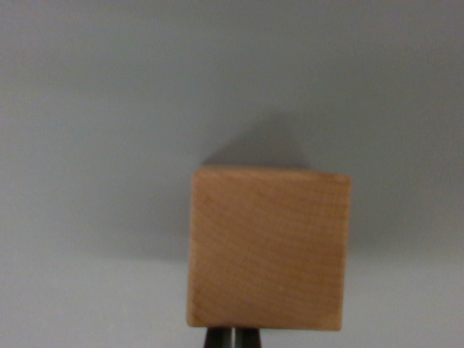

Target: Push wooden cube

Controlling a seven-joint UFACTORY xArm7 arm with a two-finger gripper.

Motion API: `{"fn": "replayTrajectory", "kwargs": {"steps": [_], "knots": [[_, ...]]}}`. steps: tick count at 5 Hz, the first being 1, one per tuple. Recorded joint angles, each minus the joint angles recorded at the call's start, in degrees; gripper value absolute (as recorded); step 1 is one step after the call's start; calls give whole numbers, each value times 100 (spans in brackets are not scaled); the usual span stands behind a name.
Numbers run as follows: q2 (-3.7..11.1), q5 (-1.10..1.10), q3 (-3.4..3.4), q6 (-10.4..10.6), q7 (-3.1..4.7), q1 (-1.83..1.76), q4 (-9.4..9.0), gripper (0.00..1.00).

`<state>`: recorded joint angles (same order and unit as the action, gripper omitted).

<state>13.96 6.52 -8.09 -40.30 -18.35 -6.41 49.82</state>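
Note:
A light wooden cube (269,248) fills the lower middle of the wrist view, resting on a plain grey surface (94,145). Its near face shows fine wood grain. Just under the cube's bottom edge, the dark tips of my gripper (233,338) poke into the frame. The two fingertips (217,338) stand side by side with only a thin pale line between them, so the gripper is shut with nothing in it. The tips sit right at the cube's near face, a little toward its left half. A soft shadow spreads behind the cube.
The grey surface (391,109) runs unbroken around the cube on the wrist view's left, right and far side. No other objects or edges show.

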Motion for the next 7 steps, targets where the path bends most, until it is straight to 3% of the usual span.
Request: {"fn": "replayTrajectory", "kwargs": {"steps": [1, 2, 3, 4, 5, 6, 7], "knots": [[185, 20, 25, -87, 27, 7, 272, 100], [185, 20, 25, -87, 27, 7, 272, 100], [372, 41, 49, -175, 54, 15, 545, 100], [372, 41, 49, -175, 54, 15, 545, 100], [547, 60, 73, -257, 80, 22, 803, 100], [547, 60, 73, -257, 80, 22, 803, 100], [710, 78, 95, -334, 104, 28, 1042, 100]]}}
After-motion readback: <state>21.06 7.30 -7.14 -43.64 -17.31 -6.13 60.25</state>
